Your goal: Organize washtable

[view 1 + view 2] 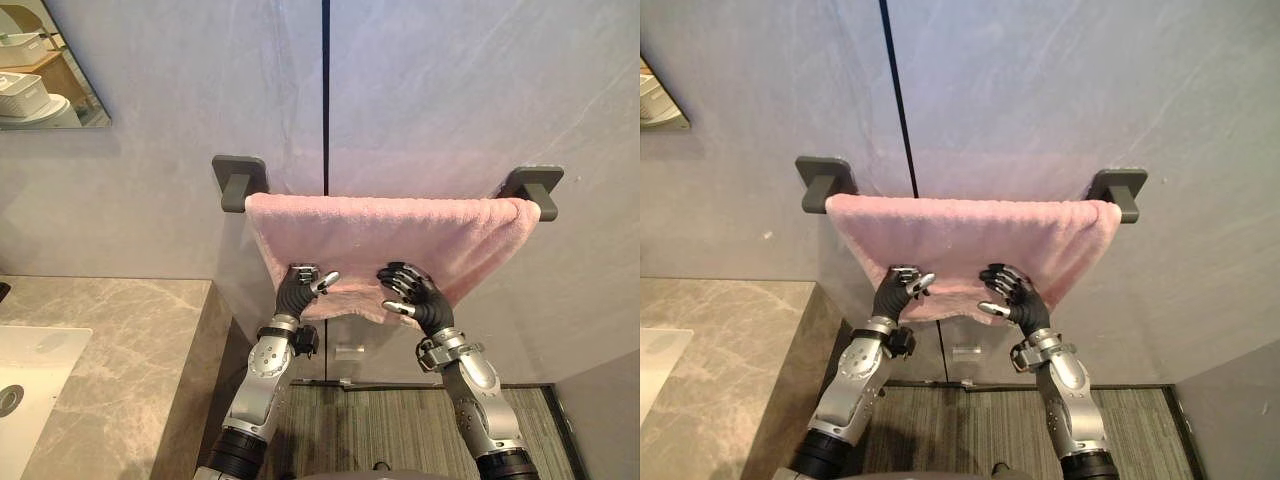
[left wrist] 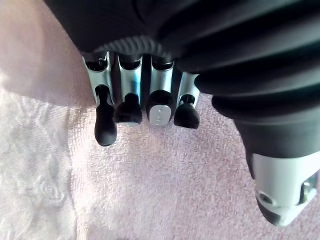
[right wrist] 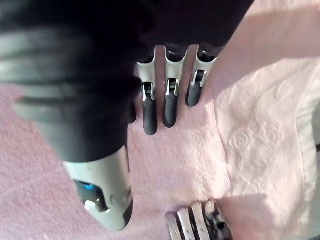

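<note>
Hanging over the rail (image 1: 545,210) already, the pink towel (image 1: 380,235) seems nearly tidy, though its uneven lower edge likely needs smoothing, with the right robot hand (image 1: 412,292) resting open-fingered on it, the left robot hand (image 1: 298,287) against it, grip impossible to judge, and the surface (image 1: 120,340) cut off.

Pink towel (image 1: 380,238), grey wall (image 1: 450,90), marbled counter (image 1: 130,340)

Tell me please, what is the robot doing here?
The robot holds both hands up against a pink towel that hangs over a dark wall bar. The left hand and the right hand are at its lower edge; the right fingers lie flat on the cloth. The towel hangs unevenly.
</note>
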Controlling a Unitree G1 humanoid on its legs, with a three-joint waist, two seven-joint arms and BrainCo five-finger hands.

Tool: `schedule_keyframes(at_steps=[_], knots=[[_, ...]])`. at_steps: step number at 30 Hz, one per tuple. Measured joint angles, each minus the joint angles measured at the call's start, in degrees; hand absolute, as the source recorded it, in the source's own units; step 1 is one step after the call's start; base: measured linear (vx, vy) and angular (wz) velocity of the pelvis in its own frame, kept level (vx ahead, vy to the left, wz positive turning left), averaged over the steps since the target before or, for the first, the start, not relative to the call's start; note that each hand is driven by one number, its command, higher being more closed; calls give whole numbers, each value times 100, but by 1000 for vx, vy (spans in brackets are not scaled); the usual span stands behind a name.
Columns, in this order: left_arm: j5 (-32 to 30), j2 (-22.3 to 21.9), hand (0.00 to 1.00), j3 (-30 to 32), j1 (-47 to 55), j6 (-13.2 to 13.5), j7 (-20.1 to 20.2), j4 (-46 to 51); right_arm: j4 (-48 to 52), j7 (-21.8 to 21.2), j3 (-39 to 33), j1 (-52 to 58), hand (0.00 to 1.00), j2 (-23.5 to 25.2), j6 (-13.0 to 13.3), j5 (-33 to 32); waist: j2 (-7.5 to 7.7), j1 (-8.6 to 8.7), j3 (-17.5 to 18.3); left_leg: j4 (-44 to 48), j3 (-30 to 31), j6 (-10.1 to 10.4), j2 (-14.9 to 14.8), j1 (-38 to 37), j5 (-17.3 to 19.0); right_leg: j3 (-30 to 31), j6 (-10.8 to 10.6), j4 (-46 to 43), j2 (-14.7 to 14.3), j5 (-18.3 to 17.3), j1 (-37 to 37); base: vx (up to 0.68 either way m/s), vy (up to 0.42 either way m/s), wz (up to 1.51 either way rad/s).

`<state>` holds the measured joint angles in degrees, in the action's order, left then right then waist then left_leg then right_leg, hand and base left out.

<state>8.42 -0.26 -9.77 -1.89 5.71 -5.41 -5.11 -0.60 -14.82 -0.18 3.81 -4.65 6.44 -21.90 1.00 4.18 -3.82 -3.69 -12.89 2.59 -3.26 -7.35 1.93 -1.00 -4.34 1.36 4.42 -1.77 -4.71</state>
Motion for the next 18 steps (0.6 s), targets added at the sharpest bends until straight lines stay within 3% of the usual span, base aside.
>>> schedule_keyframes(at_steps=[9, 18], knots=[[113, -70, 0, 795, 354, 95, 18, 5, 2, 267, -749, 122, 0, 203, 97, 232, -2, -8, 0, -9, -8, 1, 4, 5, 3, 14, -16, 28, 2, 13, 3, -13, -15, 0], [238, -155, 0, 942, 685, 130, 47, 87, 164, 497, -1089, 397, 0, 255, 189, 584, -18, -24, -3, 0, 51, 1, 13, 70, 3, -25, -21, 40, 20, 13, -15, 0, -13, 3]])
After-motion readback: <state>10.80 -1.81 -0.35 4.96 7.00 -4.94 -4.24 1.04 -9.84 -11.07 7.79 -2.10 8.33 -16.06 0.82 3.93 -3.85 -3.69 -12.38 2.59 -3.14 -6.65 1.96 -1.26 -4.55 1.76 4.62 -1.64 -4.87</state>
